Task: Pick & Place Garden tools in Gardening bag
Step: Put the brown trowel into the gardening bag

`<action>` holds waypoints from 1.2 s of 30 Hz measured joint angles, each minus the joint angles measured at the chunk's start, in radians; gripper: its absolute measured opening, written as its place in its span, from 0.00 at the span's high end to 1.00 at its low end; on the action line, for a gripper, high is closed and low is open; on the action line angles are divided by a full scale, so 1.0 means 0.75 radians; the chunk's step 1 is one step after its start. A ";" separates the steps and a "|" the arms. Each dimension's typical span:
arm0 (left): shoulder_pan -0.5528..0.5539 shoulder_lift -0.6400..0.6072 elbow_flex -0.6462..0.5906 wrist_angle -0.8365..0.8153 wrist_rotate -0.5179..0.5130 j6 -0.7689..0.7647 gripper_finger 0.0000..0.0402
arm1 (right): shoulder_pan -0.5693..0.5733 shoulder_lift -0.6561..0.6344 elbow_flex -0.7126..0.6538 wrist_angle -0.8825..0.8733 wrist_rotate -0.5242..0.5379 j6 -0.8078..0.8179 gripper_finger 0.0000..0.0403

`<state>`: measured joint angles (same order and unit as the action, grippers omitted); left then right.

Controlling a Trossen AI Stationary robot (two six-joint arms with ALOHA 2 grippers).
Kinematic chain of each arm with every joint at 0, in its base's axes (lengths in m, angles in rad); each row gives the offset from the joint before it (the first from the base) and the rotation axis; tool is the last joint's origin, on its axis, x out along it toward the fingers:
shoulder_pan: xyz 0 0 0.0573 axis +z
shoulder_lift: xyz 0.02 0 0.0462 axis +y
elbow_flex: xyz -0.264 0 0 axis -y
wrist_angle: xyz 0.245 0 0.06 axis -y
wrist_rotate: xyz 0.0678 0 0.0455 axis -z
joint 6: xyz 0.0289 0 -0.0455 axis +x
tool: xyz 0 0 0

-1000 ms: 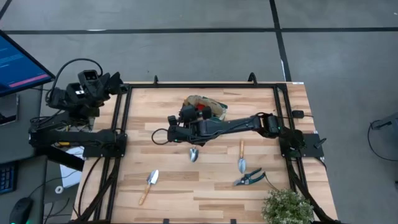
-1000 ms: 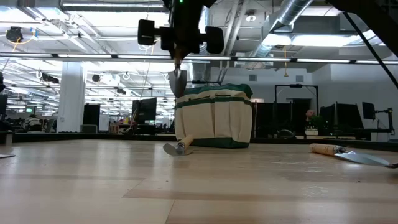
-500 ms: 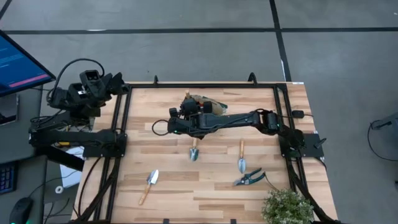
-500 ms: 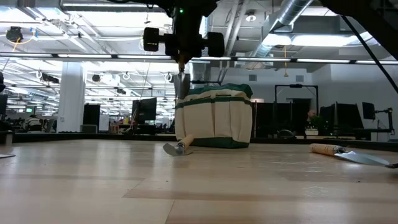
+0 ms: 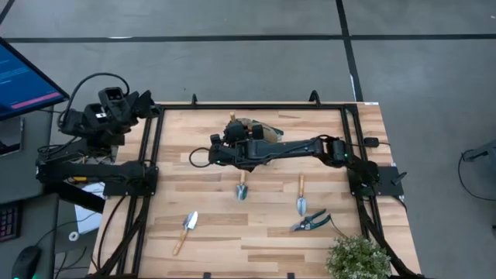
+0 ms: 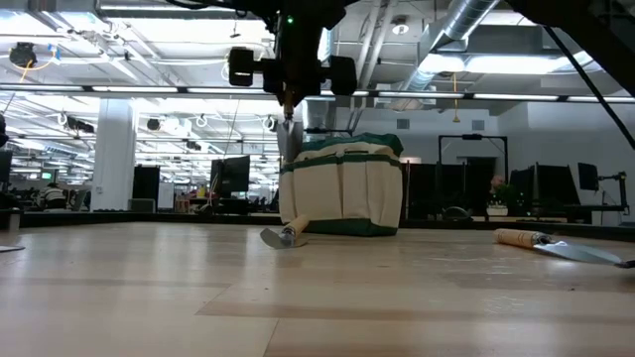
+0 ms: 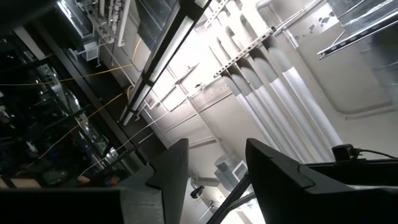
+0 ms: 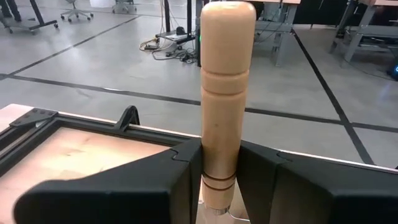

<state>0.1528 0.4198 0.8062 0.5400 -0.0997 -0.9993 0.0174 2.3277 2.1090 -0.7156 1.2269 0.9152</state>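
Right wrist view: my right gripper (image 8: pixel 219 163) pinches a wooden-handled trowel (image 8: pixel 226 93) upright, at the gardening bag's (image 6: pixel 342 188) nine o'clock edge; left gripper (image 7: pixel 214 171) spread.

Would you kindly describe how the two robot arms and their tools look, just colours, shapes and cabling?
Both arms are black, slim and jointed, on black frame mounts at the table edges. The left arm carries looping black cables and a boxy wrist camera. The right arm trails a thin black cable loop near its wrist. The right tool has two broad, matte black, angular fingers; the left tool has similar dark wedge-shaped ones.
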 joint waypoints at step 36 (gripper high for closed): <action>-0.001 0.000 0.000 0.005 0.040 0.000 0.60 | 0.017 0.111 -0.002 -0.102 -0.145 -0.116 0.77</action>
<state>0.1524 0.4198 0.8062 0.5438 -0.0697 -0.9993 0.0299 2.4110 2.1076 -0.7918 1.1179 0.8280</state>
